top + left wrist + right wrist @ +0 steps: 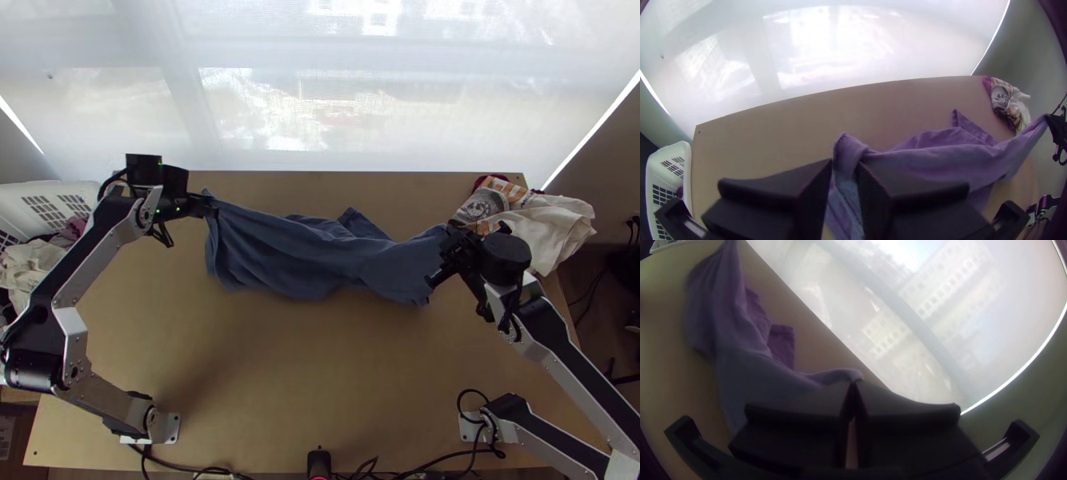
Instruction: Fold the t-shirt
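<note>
The blue t-shirt (320, 254) hangs stretched between both grippers across the far half of the table, bunched lengthwise with loose folds. My left gripper (210, 206) is shut on its left end at the upper left. At the shirt's right end, my right gripper (445, 258) is shut on the fabric. In the left wrist view, cloth of the t-shirt (929, 155) runs between the fingers of the left gripper (845, 171). In the right wrist view, a corner of the t-shirt (755, 369) is pinched at the tips of the right gripper (853, 389).
A white basket (60, 192) with clothes stands off the table's left edge. Other clothes, white and patterned, lie in a pile (552, 228) at the far right corner. The wooden table (280, 376) has bare surface in front of the shirt, with cables along its near edge.
</note>
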